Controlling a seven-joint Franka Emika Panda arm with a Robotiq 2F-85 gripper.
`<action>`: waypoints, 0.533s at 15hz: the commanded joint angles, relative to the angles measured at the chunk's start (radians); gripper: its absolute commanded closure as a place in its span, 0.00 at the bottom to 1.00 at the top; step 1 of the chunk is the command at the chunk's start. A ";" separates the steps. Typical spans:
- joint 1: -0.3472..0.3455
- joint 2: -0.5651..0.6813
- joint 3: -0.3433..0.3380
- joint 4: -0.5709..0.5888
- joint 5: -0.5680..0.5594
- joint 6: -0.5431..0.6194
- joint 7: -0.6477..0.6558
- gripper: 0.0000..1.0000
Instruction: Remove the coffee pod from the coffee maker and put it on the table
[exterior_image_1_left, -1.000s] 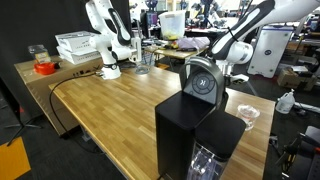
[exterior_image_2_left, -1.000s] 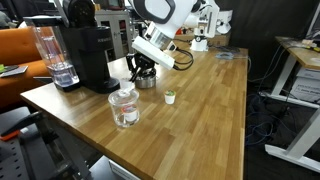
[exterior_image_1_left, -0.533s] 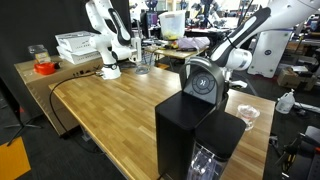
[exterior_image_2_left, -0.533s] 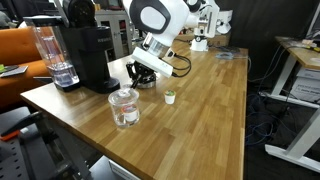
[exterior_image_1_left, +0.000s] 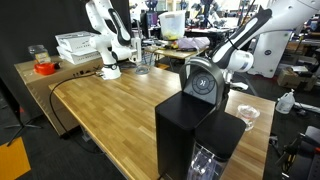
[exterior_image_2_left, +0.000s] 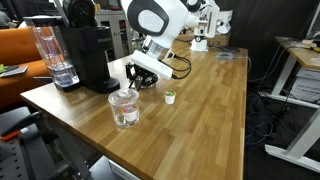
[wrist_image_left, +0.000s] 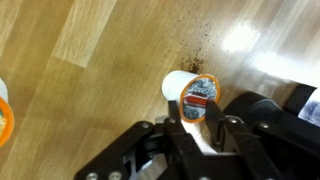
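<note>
Wrist view: coffee pod seen against the counter

We see the coffee maker at left; just right of it the end effector is at the coffee pod, clear of the machine, low over the wood. Farther right a small white cup stands alone.

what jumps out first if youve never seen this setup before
The tall black coffee maker looms in the foreground of an exterior view, with the white robot arm bending down behind it. In the wrist view a small white coffee pod with a printed lid sits right at the tips of the gripper, seen against the light wooden table, which is dusted with dark specks. Whether the pod is gripped is unclear.
</note>
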 joint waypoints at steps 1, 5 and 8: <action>-0.007 -0.078 0.036 -0.069 -0.003 0.010 -0.002 0.35; 0.041 -0.238 0.072 -0.192 -0.004 -0.003 0.033 0.07; 0.097 -0.438 0.082 -0.367 0.007 0.036 0.089 0.00</action>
